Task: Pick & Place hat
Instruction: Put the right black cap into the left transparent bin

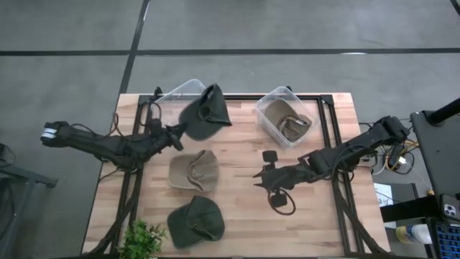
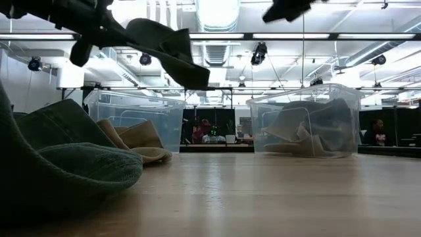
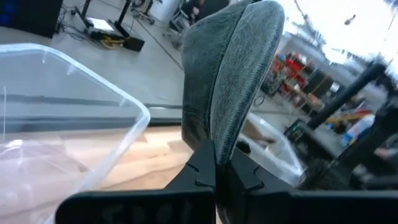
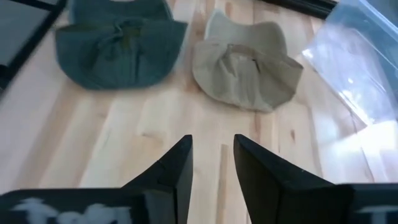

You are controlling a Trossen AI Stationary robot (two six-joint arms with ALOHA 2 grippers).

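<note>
My left gripper is shut on a dark green hat, raised above the table beside the clear left bin. In the low view this hat hangs in the air in front of that bin. A beige hat and a second green hat lie flat on the table. My right gripper hovers open over the table's middle, its fingers pointing toward both lying hats. The right bin holds a beige hat. My left gripper pinches the dark green hat's brim at its edge between the two fingers. It comes nearly level from the table's left. The hat is lifted clear of the table and stretches out beyond the fingertips, drooping slightly.
A small green plant stands at the table's near left corner. A black frame runs along the table's sides. Bare wood lies between the two bins and in front of the right gripper. People sit far off in the room behind.
</note>
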